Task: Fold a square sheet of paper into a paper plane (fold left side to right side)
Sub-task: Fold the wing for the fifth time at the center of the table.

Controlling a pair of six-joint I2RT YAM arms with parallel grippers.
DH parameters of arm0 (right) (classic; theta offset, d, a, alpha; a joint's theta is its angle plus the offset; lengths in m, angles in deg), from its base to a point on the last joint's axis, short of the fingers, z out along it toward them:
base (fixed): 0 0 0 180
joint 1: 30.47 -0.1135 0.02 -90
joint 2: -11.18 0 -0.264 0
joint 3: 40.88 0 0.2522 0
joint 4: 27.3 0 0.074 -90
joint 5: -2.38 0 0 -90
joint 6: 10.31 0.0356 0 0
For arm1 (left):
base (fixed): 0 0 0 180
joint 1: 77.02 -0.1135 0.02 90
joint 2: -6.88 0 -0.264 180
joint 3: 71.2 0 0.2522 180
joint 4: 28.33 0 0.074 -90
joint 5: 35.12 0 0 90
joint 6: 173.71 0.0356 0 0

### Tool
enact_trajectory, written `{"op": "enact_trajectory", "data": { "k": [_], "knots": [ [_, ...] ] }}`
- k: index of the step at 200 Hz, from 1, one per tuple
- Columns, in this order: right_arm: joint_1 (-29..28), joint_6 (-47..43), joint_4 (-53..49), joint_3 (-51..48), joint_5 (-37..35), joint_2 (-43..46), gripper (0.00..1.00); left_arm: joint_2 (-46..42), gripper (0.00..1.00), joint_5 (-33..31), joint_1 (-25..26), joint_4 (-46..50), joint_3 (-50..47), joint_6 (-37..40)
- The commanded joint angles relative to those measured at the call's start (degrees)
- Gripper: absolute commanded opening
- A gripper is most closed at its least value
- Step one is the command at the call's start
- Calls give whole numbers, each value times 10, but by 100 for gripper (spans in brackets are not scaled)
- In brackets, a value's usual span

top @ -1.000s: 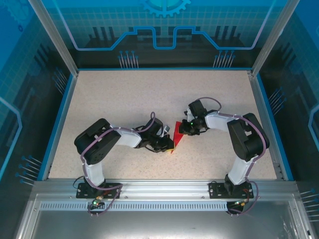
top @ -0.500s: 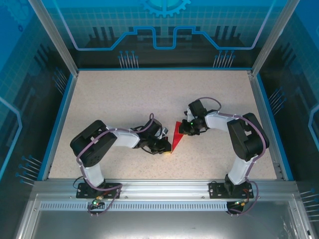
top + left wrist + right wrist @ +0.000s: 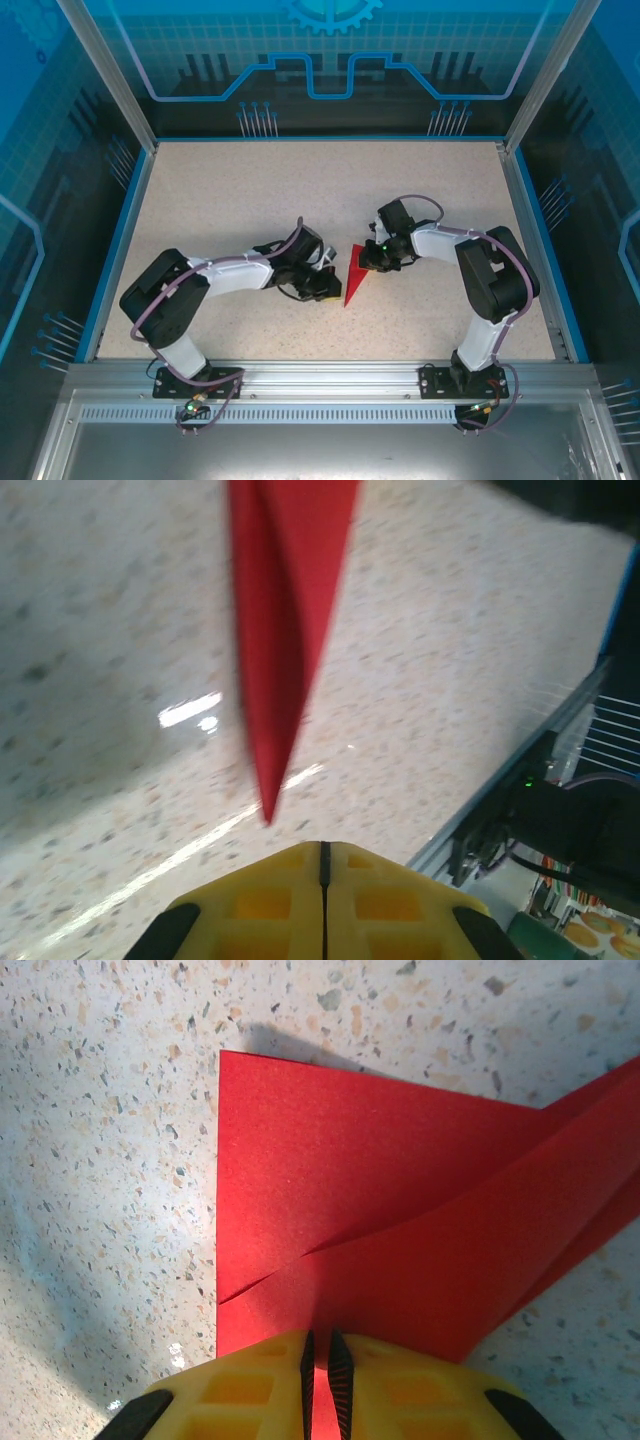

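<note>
The square sheet of paper [image 3: 354,279] is bright red and folded into a slim pointed wedge with layered flaps. It lies on the table between the arms, its point toward the near edge. My right gripper [image 3: 369,263] is slightly open on its wide far end; in the right wrist view the red layers [image 3: 390,1210] run in between the yellow fingers [image 3: 240,1390] of that gripper [image 3: 320,1345]. My left gripper [image 3: 331,291] is shut and empty, just left of the point. In the left wrist view the red tip [image 3: 283,640] hangs blurred just ahead of the closed gripper [image 3: 323,852].
The speckled tabletop [image 3: 250,200] has a blue border and a metal rail [image 3: 330,375] along its near edge. Glass walls with blue graphics enclose the sides and back.
My left arm has swung its elbow out to the left and its gripper has backed a little off the paper's point. The right gripper and the paper have stayed put.
</note>
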Motion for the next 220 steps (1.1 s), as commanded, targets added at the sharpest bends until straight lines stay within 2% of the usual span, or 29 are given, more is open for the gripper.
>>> {"op": "enact_trajectory", "data": {
  "k": [1,79,140,176,220],
  "knots": [
    [2,-8,-38,-7,-39,-30,17,29,7,20,5,20,34,22],
    [-1,-9,-40,-9,-37,-25,17,125,13,33,19,-40,79,16],
    [-1,-12,-40,-6,-37,-15,17,145,11,-42,19,11,69,23],
    [2,-17,7,-22,-2,33,18,153,11,-42,19,-5,53,16],
    [7,-24,55,-73,26,122,18,152,5,-44,19,-36,20,3]
  ]
}}
